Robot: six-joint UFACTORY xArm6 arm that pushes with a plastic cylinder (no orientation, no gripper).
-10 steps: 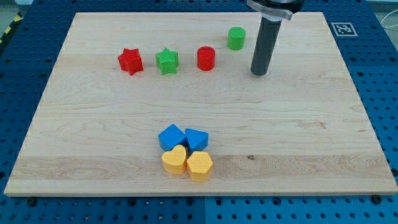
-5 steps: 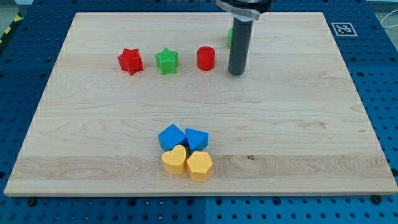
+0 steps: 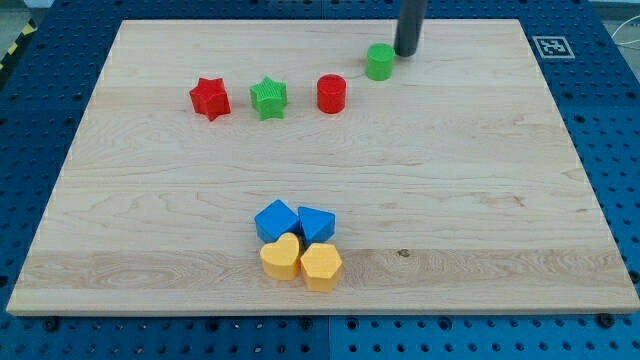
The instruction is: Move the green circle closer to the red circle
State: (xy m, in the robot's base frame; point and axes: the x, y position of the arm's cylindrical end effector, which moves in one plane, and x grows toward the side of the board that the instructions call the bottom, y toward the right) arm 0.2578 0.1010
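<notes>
No jaws here: my tip [image 3: 407, 52] sits upper-right of the green circle [image 3: 379, 62]; an off-centre push could skid it past the red circle [image 3: 331, 94]

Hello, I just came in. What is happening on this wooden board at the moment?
A robot arm with a dark rod is pushing small blocks on a wooden board. My tip is near the view's top edge, just up and right of the green circle, apparently not touching it. The red circle sits down and left of the green one, with a gap between them. A green star and a red star lie further left. Two blue and two yellow blocks are clustered near the bottom.
</notes>
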